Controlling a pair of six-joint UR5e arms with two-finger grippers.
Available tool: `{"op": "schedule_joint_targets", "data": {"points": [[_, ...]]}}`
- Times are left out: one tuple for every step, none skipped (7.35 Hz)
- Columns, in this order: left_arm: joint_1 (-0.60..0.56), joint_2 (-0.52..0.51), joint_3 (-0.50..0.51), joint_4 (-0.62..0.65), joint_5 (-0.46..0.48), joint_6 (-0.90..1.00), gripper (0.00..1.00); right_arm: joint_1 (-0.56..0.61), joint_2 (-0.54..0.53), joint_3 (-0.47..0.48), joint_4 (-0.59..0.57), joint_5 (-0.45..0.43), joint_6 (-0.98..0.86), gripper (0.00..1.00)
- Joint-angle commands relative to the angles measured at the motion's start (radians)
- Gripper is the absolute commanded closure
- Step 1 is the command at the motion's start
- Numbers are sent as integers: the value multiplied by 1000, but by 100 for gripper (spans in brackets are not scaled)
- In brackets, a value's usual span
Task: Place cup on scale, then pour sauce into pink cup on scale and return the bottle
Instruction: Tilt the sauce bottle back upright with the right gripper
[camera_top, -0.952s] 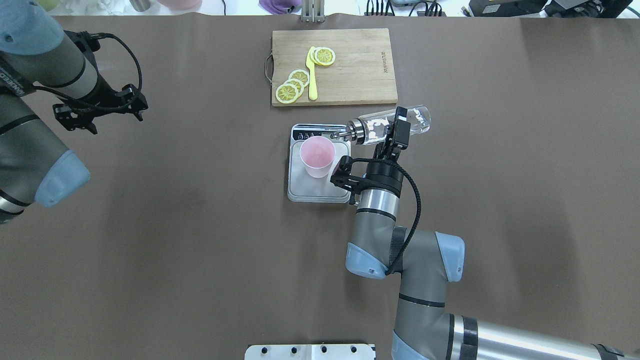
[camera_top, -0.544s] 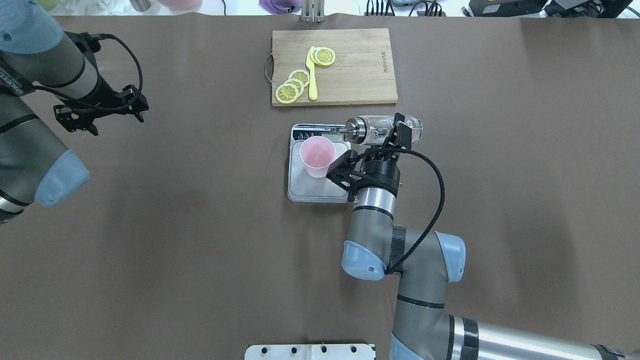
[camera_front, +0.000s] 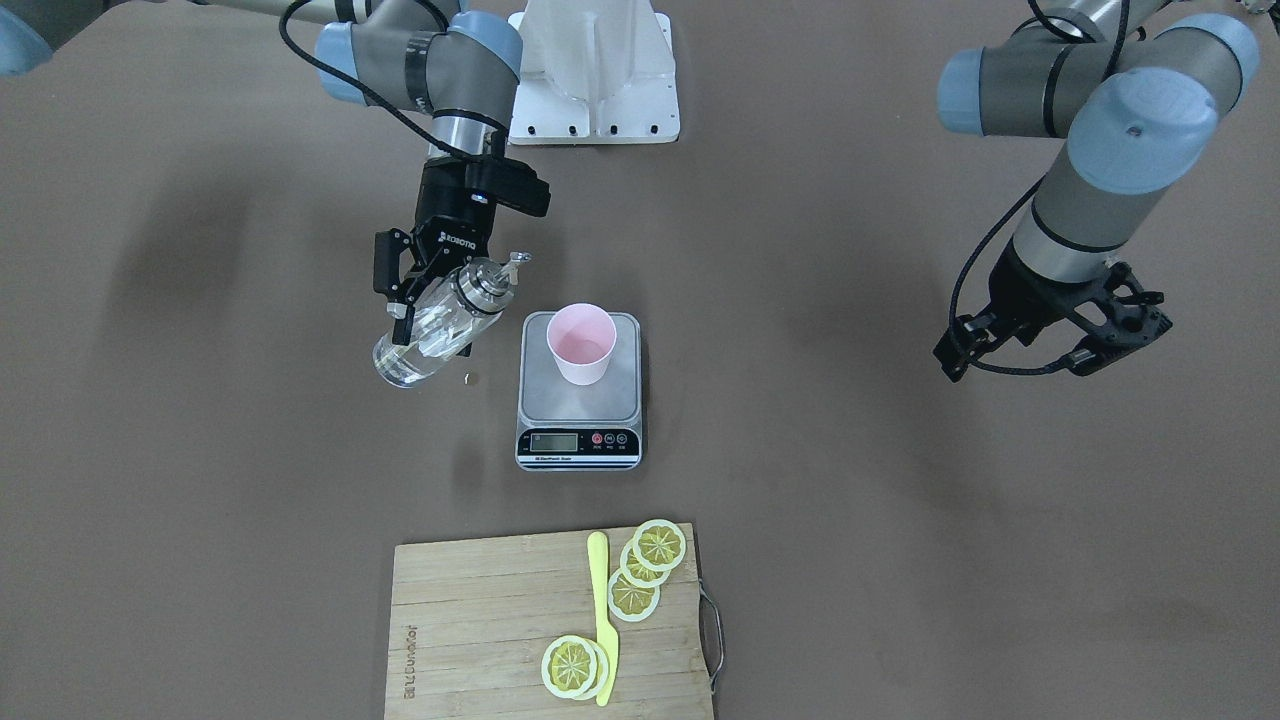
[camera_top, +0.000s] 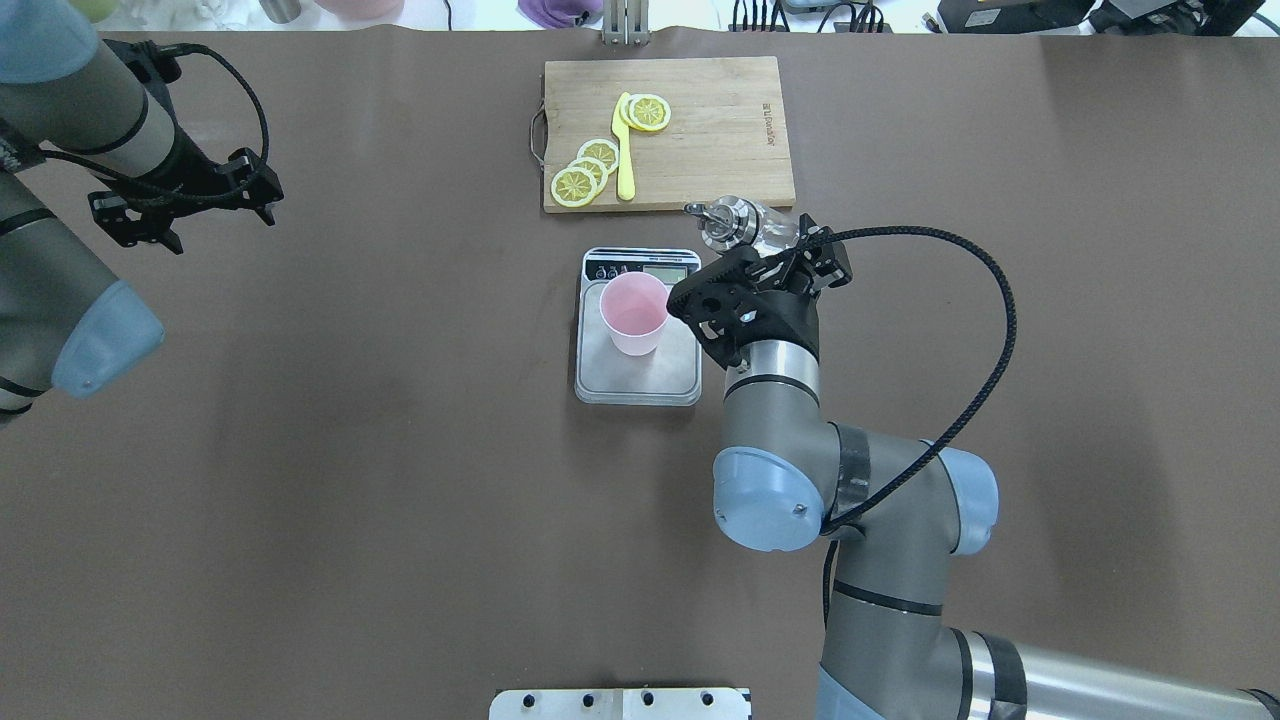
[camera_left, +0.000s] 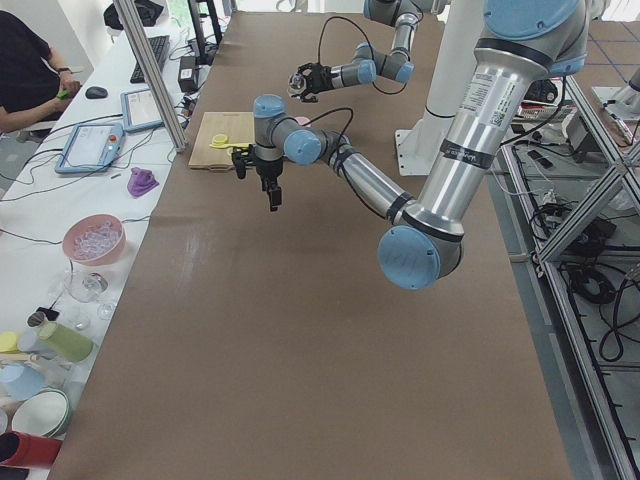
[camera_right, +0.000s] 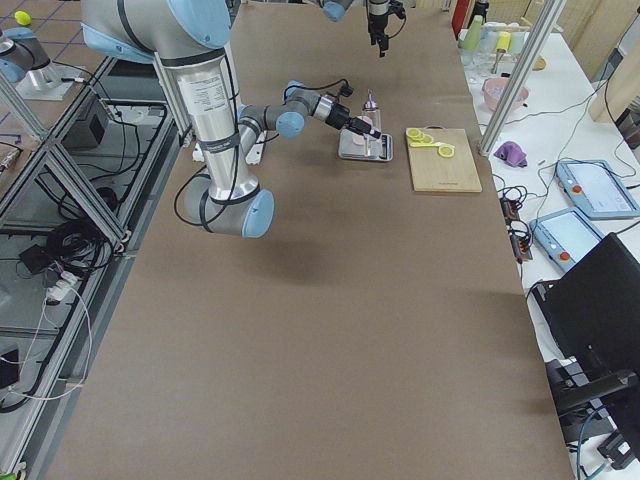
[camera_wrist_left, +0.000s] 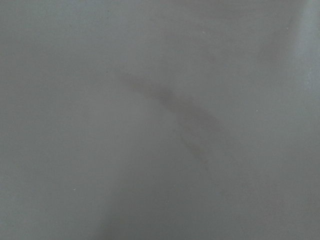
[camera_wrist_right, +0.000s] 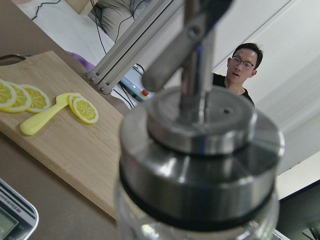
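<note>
Read the overhead view as a clock face, with 12 o'clock on the side far from the robot. The scale (camera_top: 640, 375) lies near the middle of the table (camera_top: 400, 500). The cup (camera_top: 634, 313) stands upright on the platform of the scale, near its middle, with its mouth open to the top.

The right gripper (camera_front: 428, 298) is at about 2 o'clock from the cup, just beside the scale. Its jaws are closed on the glass body of the bottle (camera_front: 412, 355), so the gap between the fingers is as wide as the bottle. The metal cap is on top and the thin spout is turned to about 10 o'clock. From the right side the bottle looks almost upright. It is beside the scale and not above the cup. Its bottom is clear of the table.

The left gripper (camera_top: 200, 225) hangs well apart, at about 10 o'clock from the scale. Its jaws are spread wide, and they hold nothing and touch nothing.

At 12 o'clock from the scale lies a cutting board (camera_top: 700, 150), and on it there are lemon slices (camera_top: 575, 185) and a yellow knife (camera_top: 625, 160).
</note>
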Motion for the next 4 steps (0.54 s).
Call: {"op": "schedule_joint_targets", "data": {"points": [[-8,-4,-3,1,0,1,2,77,-109,75,205,163,37,100],[-9,-12,-11,2,1,1,2,107,-171,77,292,222,89,100],[-9,-12,-15,2,3,2,2,134,-218,76,393,270,100,100],[-9,-14,-18,2,8,2,2,159,-272,63,482,314,182,100]]}}
